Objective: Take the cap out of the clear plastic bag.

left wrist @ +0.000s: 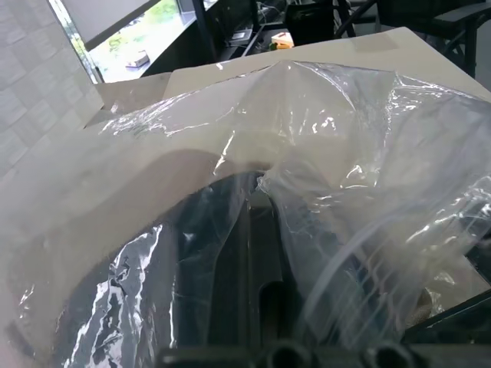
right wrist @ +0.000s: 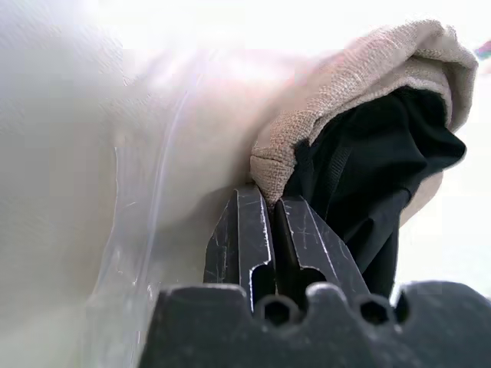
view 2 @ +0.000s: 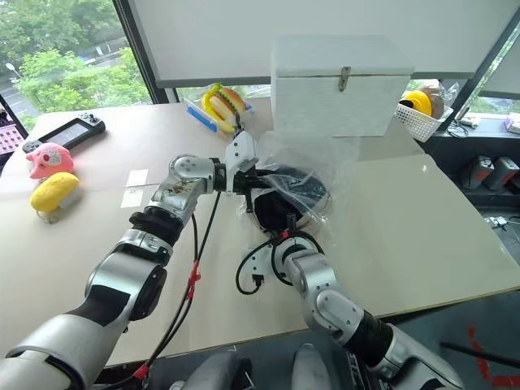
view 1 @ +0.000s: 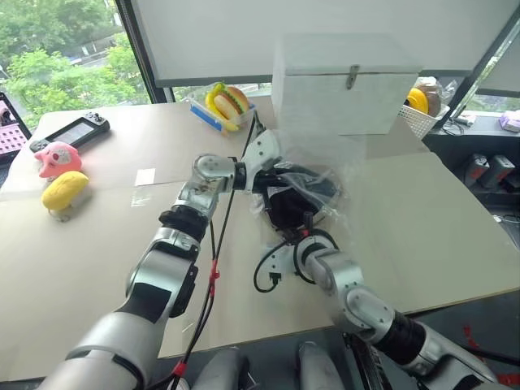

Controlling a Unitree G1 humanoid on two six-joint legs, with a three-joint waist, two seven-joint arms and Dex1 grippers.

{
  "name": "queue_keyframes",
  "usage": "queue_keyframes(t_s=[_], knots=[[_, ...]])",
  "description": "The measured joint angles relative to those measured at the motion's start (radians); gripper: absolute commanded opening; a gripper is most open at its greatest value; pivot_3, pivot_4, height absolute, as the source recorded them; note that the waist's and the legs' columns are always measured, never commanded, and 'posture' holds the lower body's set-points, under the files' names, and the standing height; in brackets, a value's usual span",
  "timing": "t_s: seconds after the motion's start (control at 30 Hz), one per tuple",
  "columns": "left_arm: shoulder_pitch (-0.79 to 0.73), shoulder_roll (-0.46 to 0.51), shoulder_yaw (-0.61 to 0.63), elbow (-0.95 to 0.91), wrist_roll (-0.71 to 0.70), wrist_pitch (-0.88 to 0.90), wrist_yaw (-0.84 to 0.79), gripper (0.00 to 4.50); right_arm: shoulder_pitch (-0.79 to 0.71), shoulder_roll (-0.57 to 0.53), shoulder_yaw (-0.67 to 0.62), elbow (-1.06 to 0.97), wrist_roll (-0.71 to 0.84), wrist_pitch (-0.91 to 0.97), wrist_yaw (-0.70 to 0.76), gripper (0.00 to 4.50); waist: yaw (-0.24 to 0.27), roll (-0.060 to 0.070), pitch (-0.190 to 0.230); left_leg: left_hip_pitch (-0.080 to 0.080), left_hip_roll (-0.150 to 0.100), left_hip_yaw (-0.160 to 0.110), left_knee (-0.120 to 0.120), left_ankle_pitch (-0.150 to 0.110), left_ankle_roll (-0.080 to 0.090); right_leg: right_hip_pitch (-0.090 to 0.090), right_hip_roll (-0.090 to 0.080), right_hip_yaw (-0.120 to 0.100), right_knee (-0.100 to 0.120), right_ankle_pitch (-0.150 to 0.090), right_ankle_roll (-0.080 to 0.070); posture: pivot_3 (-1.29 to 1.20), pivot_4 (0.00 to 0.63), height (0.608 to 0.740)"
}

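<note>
The clear plastic bag [view 1: 329,175] lies crumpled in the middle of the table [view 1: 439,244], in front of a white box. The cap [view 1: 286,205] shows dark through the bag at its near end. In the right wrist view the cap's beige rim [right wrist: 360,84] folds over black fabric. My right gripper [right wrist: 274,201] is shut on that beige rim. It comes at the cap from the near side [view 1: 305,226]. My left gripper [left wrist: 257,192] reaches in from the left, shut on a fold of the bag, with plastic draped over its fingers.
A white box [view 1: 341,81] stands just behind the bag. A toy burger [view 1: 227,101] lies at the back, and a white basket [view 1: 422,118] at the far right. A yellow plush [view 1: 65,191], a pink toy [view 1: 57,157] and a game console [view 1: 73,130] are on the left. A black cable [view 1: 264,275] loops near my right wrist.
</note>
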Motion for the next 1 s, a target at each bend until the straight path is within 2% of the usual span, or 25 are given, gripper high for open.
queue_keyframes(t_s=[0.3, 0.57, 0.67, 0.73, 0.8, 0.87, 0.93, 1.0], knots=[[0.008, -0.001, -0.003, -0.004, 0.000, 0.024, -0.016, 0.00, 0.269, -0.044, -0.074, -0.281, -0.226, -0.074, 0.175, 0.03, 0.000, 0.000, 0.000, -0.003, 0.000, 0.000, 0.001, 0.000, 0.000, 0.000, 0.000, -0.001, -0.001, 0.000, 0.000, 0.00, 0.150, 0.737], [0.008, -0.005, -0.011, -0.004, 0.000, 0.034, -0.036, 0.00, 0.387, 0.109, -0.233, -0.430, -0.349, -0.111, 0.317, 0.03, 0.002, 0.000, 0.000, -0.002, 0.000, 0.000, 0.002, 0.000, -0.001, 0.000, -0.001, -0.002, -0.001, 0.000, 0.001, 0.00, 0.150, 0.737], [0.008, -0.005, -0.011, -0.002, 0.000, 0.033, -0.038, 0.00, 0.370, 0.185, -0.372, -0.518, -0.255, -0.093, 0.400, 0.03, 0.003, 0.000, 0.000, -0.002, 0.000, 0.000, 0.002, 0.000, -0.001, 0.000, 0.000, -0.002, -0.001, 0.000, 0.001, 0.00, 0.150, 0.737], [0.005, -0.010, -0.010, 0.004, 0.000, 0.031, -0.037, 0.00, 0.304, 0.293, -0.531, -0.601, -0.115, -0.060, 0.527, 0.03, 0.001, 0.000, 0.000, -0.002, 0.001, -0.001, 0.001, 0.001, -0.001, 0.001, 0.000, -0.002, -0.001, 0.000, 0.001, 0.00, 0.150, 0.737], [0.003, -0.016, -0.010, 0.009, -0.001, 0.027, -0.036, 0.00, 0.245, 0.467, -0.656, -0.633, -0.053, -0.001, 0.655, 0.03, 0.001, 0.000, 0.000, -0.001, 0.001, -0.001, 0.001, 0.000, -0.001, 0.001, 0.001, -0.002, 0.000, 0.000, 0.000, 0.00, 0.150, 0.737], [0.002, -0.019, -0.009, 0.018, -0.001, 0.026, -0.036, 0.00, 0.234, 0.554, -0.713, -0.634, -0.029, 0.021, 0.784, 0.03, 0.000, 0.000, 0.000, -0.001, 0.001, -0.001, 0.001, 0.000, -0.001, 0.000, 0.001, -0.002, 0.000, 0.000, 0.000, 0.00, 0.150, 0.737], [0.002, -0.019, -0.008, 0.026, -0.001, 0.025, -0.035, 0.00, 0.221, 0.569, -0.731, -0.633, -0.033, 0.055, 0.863, 0.03, 0.000, 0.000, 0.000, -0.002, 0.000, -0.001, 0.002, -0.001, 0.000, 0.000, 0.000, -0.002, 0.000, 0.000, 0.000, 0.00, 0.150, 0.737], [-0.001, -0.024, -0.003, 0.035, -0.001, 0.020, -0.028, 0.00, 0.133, 0.593, -0.758, -0.632, -0.012, 0.230, 0.929, 0.03, -0.001, 0.001, 0.000, -0.003, 0.000, -0.001, 0.003, -0.001, 0.000, -0.002, 0.000, -0.003, 0.002, 0.000, 0.000, 0.00, 0.150, 0.737]])
